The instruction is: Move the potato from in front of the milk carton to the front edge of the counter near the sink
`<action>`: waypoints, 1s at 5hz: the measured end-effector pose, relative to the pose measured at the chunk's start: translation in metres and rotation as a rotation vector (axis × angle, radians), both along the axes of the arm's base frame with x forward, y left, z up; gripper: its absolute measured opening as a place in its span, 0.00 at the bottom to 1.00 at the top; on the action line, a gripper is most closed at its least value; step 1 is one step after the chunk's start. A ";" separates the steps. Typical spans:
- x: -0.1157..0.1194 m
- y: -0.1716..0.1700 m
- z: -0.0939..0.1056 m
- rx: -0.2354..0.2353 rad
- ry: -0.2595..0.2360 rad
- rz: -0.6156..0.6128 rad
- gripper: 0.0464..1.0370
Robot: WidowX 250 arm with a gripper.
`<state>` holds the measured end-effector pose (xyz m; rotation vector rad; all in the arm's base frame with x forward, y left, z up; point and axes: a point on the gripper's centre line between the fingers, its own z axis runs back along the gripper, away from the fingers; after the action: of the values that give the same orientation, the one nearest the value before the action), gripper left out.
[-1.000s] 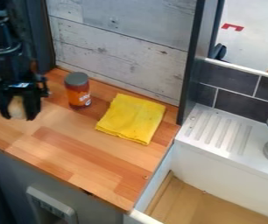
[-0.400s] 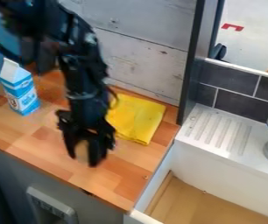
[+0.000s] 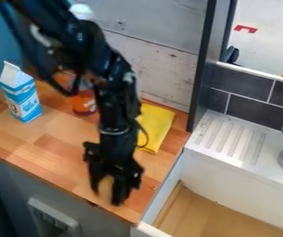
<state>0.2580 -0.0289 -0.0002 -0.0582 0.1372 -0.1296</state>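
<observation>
The fingers [image 3: 122, 190], slightly parted, apparently grip a beige thing [image 3: 105, 186] over the desk [image 3: 51, 155], a holding step that calls for steadiness.

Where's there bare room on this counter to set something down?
The widest free patch of the counter is between the carton, the front edge and the hand. A narrow strip lies between the hand and the sink. It's crowded at the back, around the jar, arm and cloth.

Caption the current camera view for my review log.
Black claw over the wooden counter near its front edge, blue-and-white carton, orange jar and yellow cloth farther back.
</observation>
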 end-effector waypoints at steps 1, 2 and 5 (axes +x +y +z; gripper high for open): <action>0.012 0.001 -0.001 0.012 -0.015 0.020 0.63; 0.008 0.009 0.003 0.004 -0.016 0.045 0.90; 0.018 0.060 0.110 -0.164 -0.199 0.194 0.96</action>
<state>0.2762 0.0307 0.1102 -0.2206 -0.0783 0.0481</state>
